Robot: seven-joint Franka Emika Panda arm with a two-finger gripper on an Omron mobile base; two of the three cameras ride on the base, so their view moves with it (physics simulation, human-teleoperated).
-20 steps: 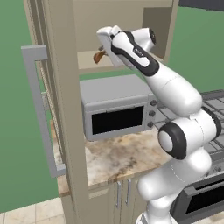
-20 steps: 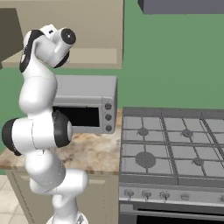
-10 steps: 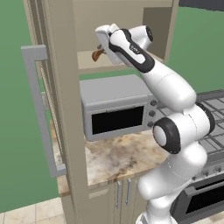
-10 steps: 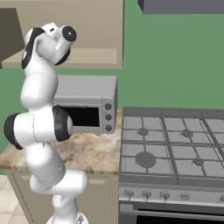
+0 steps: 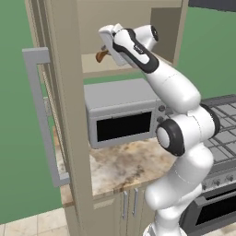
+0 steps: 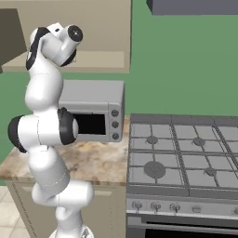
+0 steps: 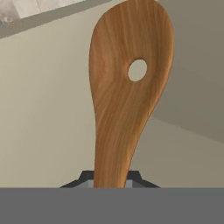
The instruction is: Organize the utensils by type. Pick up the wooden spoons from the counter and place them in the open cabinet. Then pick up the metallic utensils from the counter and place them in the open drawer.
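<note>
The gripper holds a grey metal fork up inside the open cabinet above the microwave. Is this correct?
Not quite. The gripper is shut on a wooden spoon with a hole in its bowl, not a grey metal fork; the hand view shows it plainly. The rest stands: in the left base view it is held up inside the open cabinet above the microwave.

- A wooden spoon (image 7: 127, 100): orange-brown with clear grain, a broad flat bowl pierced by one round hole. It stands up the middle of the hand view, bowl at the top, its handle running down to the bottom edge. In the left base view its brown end pokes out at upper centre, just over the shelf.
- The cabinet (image 5: 69, 115): tall, tan, door open with a long grey bar handle at left of the frame; its inner shelf lies at upper centre.
- The counter (image 5: 124, 168): beige-brown marbled stone, at lower centre.
</note>
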